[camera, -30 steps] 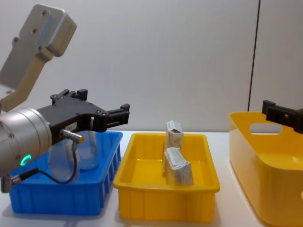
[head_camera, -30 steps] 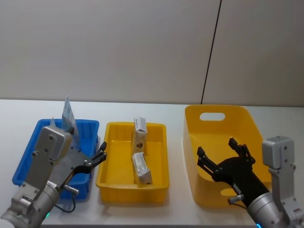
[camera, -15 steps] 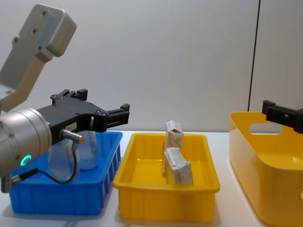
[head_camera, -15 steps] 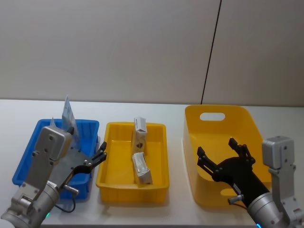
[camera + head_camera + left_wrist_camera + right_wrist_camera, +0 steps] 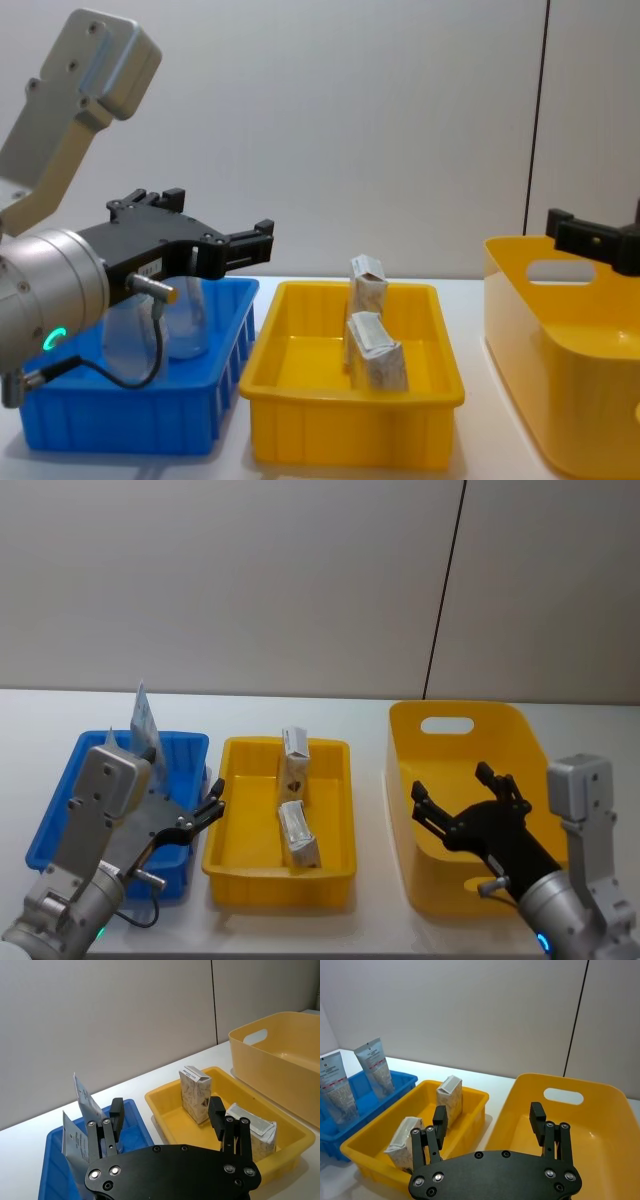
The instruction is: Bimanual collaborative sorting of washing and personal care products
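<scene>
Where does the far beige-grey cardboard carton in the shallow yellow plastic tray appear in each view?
Head view: the far beige-grey cardboard carton, left of centre, in the shallow yellow plastic tray.
Chest view: carton just right of centre, behind the nearer carton.
Left wrist view: carton past the open left end effector.
Right wrist view: carton past the open right end effector.
Shared landmark: that yellow tray.

Two whitish tubes (image 5: 374,1062) are standing crimped-end up in the blue bin (image 5: 185,742) on the left. One beige carton (image 5: 294,755) is standing far in the middle yellow tray (image 5: 345,810), a second carton (image 5: 298,835) sitting nearer.
</scene>
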Controlling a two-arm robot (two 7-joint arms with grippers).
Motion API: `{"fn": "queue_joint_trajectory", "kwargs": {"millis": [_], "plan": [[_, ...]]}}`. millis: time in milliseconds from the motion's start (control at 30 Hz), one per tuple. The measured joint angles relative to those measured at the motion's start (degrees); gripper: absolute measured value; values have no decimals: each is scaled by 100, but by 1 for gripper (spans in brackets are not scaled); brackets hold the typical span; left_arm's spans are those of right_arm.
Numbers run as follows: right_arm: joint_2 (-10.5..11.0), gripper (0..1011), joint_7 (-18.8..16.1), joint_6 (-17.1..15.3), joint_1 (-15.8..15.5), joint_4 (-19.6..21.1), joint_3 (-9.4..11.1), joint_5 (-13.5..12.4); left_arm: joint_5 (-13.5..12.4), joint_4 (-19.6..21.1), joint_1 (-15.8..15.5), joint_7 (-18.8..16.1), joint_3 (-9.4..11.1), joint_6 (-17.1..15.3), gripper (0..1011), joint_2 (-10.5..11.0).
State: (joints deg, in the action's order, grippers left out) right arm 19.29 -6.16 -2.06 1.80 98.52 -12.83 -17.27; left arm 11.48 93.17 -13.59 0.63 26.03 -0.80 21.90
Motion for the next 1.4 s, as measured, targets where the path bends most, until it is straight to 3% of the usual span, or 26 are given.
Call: {"fn": "queue_joint_trajectory", "kwargs": {"millis": [400, 733, 1067, 1400], "plan": [[-110, 1002, -561, -195, 762, -742, -144, -174, 0, 0, 0, 0, 0, 0, 1001, 0], [-430, 1002, -759, -580, 1334, -1267, -442, -188, -1, 0, 0, 0, 0, 0, 1001, 0], [-763, 1002, -619, -1124, 1571, -1440, -641, -152, 0, 0, 0, 0, 0, 0, 1001, 0], [-1175, 1002, -151, -2009, 1710, -1472, -793, -46, 0, 0, 0, 0, 0, 0, 1002, 0]]}}
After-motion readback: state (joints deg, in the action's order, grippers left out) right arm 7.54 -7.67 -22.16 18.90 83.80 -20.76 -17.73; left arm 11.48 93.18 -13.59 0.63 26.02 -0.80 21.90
